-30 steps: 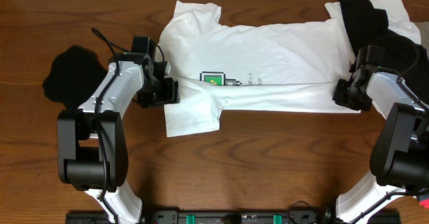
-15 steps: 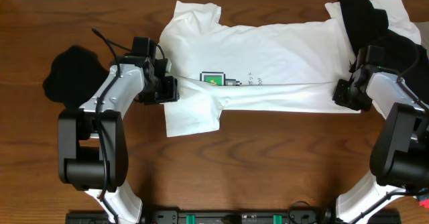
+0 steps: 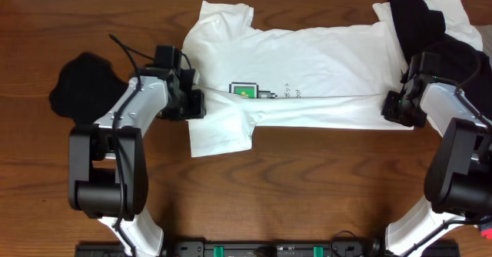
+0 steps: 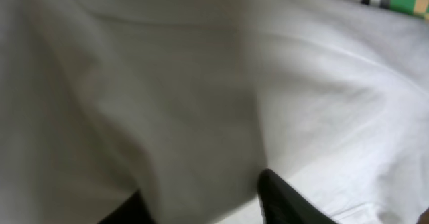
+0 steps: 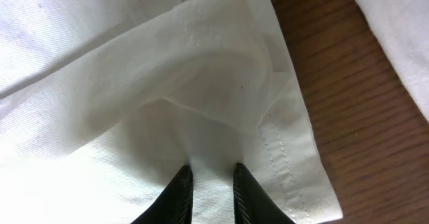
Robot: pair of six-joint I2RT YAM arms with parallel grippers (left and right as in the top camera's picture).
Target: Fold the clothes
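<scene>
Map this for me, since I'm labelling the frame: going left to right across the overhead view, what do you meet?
Black garment → left tool → green print → black text → right tool, resting part open on the white T-shirt.

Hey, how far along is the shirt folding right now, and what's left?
Done: the white T-shirt lies spread flat, a lengthwise crease showing. In hand: the right gripper rests part open at its hem corner; the left gripper has cloth between its fingers by the sleeve, grip unclear. Left: finishing this fold, then the black garment and the black-and-white pile on the right.
</scene>
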